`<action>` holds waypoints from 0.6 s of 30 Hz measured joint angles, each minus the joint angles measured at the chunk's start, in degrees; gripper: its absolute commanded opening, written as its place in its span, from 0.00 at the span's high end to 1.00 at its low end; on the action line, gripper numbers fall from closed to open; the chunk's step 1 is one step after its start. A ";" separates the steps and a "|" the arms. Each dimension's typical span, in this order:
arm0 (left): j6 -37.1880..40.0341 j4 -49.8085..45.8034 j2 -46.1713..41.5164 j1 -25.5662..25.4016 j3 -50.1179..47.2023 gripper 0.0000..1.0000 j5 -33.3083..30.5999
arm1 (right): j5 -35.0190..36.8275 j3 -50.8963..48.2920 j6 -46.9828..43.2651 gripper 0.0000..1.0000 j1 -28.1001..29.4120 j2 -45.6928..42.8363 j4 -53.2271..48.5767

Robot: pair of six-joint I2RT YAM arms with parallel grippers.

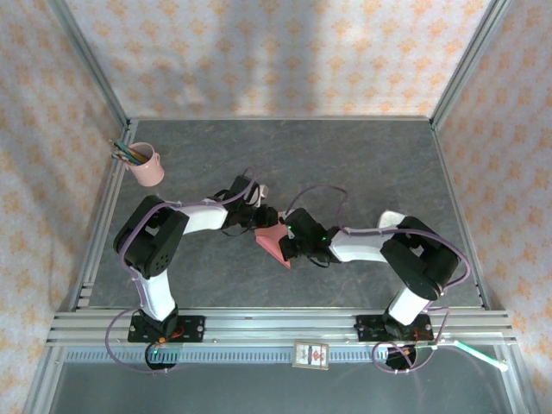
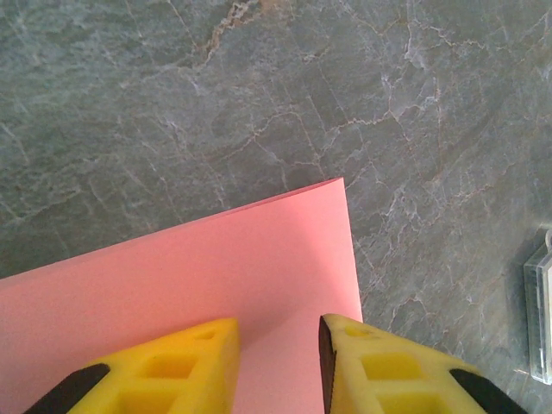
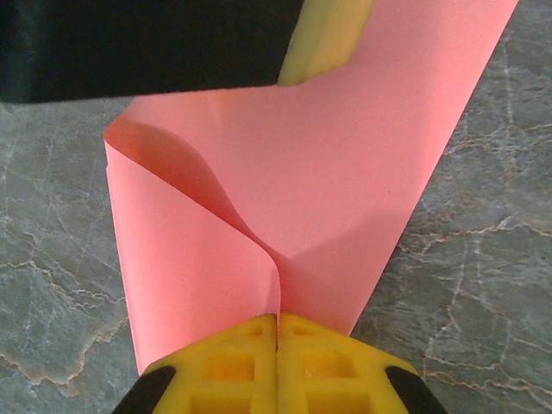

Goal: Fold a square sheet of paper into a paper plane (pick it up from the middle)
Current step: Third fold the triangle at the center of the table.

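Observation:
The salmon-pink sheet of paper [image 1: 274, 242] lies mid-table between both arms, partly folded. In the right wrist view the paper [image 3: 362, 164] curls up into a raised fold, and my right gripper [image 3: 278, 317] is shut on that fold's near edge. My left gripper [image 2: 278, 323] is open, its yellow fingers [image 2: 185, 362] apart just over the flat paper [image 2: 216, 259] near its corner. One left fingertip [image 3: 323, 43] rests at the paper's far edge in the right wrist view. From above, the left gripper [image 1: 259, 213] and right gripper [image 1: 291, 240] meet over the sheet.
A pink pencil cup [image 1: 148, 164] stands at the back left. A small white-and-black box [image 1: 311, 354] sits on the front rail. A clear plastic piece [image 2: 539, 310] lies right of the left gripper. Metal frame posts and patterned walls enclose the grey table [image 1: 371, 164].

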 measured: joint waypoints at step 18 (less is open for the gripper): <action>-5.88 -0.90 -15.30 -0.37 -6.97 0.79 -2.27 | 0.00 -1.46 1.29 0.95 0.00 -0.31 2.49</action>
